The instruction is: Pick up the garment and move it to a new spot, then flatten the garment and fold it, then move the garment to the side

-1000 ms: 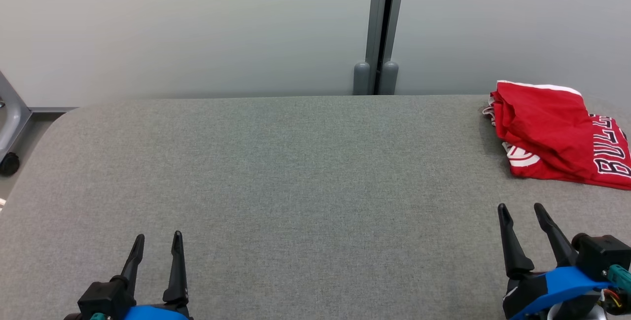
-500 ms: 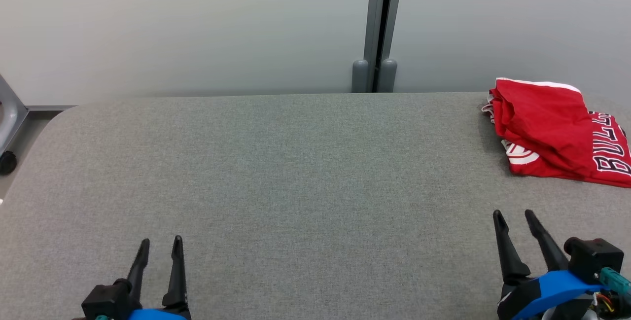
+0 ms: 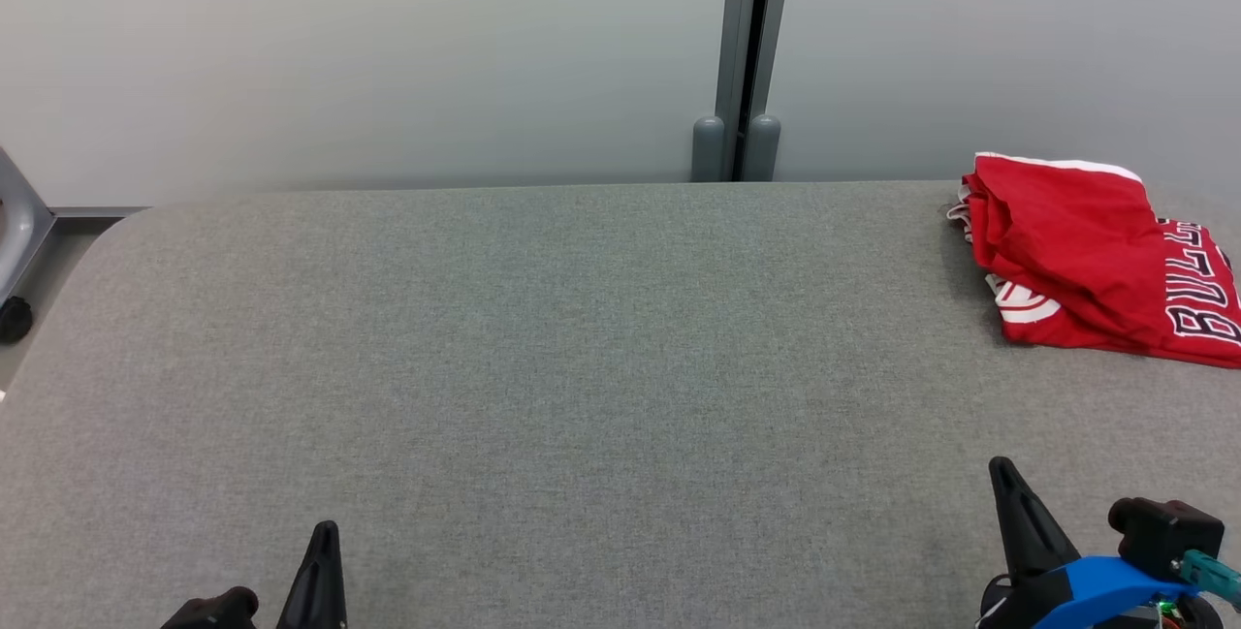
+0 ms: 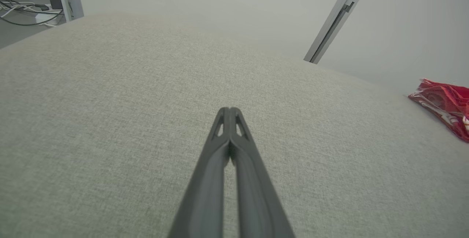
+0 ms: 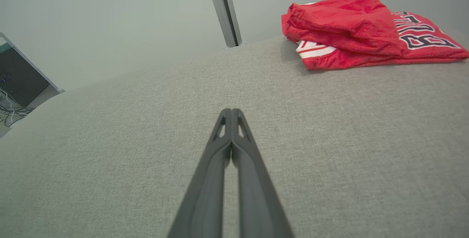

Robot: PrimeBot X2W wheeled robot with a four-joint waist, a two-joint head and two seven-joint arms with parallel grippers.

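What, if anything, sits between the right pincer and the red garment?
Nothing visible. Only bare grey tabletop lies between the shut right pincer and the folded red garment, which rests at the table's far right.

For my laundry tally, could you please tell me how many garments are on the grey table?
1. A folded red garment lies at the far right corner of the table. Its folds could hide another piece.
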